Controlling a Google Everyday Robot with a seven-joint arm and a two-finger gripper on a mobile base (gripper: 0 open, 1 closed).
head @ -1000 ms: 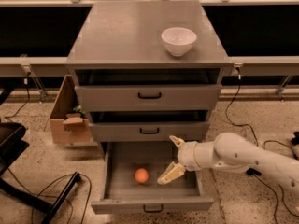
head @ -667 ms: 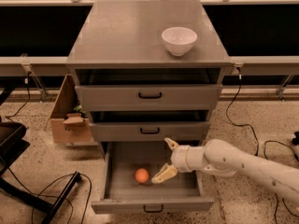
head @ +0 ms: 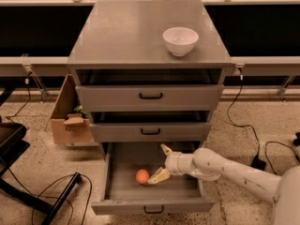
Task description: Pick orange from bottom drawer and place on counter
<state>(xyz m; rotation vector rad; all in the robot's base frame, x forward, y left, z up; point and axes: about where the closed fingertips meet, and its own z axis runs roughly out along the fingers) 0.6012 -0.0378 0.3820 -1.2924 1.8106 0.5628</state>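
Observation:
The orange lies on the floor of the bottom drawer, which is pulled out, left of centre. My gripper is open inside the drawer, just right of the orange. One finger reaches down beside the fruit and the other finger points up towards the back. It holds nothing. The white arm comes in from the lower right. The counter is the grey top of the cabinet, above.
A white bowl stands on the counter at the right. The two upper drawers are shut or nearly so. A cardboard box sits on the floor left of the cabinet. Cables lie on the floor at both sides.
My gripper has moved left inside the bottom drawer, closing in on the orange. The orange has not moved.

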